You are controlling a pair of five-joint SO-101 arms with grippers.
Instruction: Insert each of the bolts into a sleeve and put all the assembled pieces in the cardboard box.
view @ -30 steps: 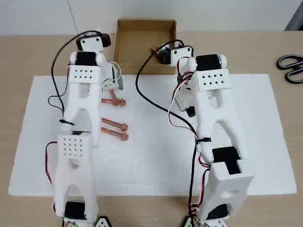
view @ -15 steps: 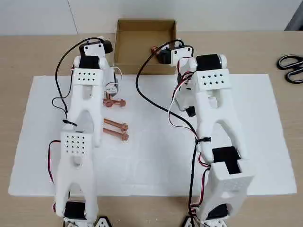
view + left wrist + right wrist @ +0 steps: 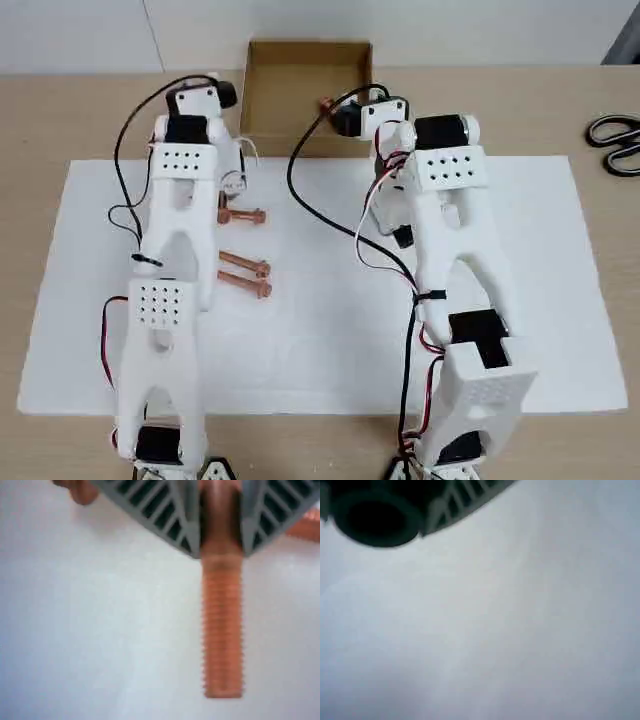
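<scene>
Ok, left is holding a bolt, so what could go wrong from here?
1. The left gripper clamps the bolt near one end, and the long threaded part sticks out free. Under pushing force during insertion it might pivot or slip in the grip.
2. Other loose bolts lie on the white sheet right beside the left arm. A sideways sweep of that arm could knock or roll them.

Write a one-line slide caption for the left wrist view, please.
The left hand clamps a copper bolt, its threaded end sticking out over the white sheet.
</scene>
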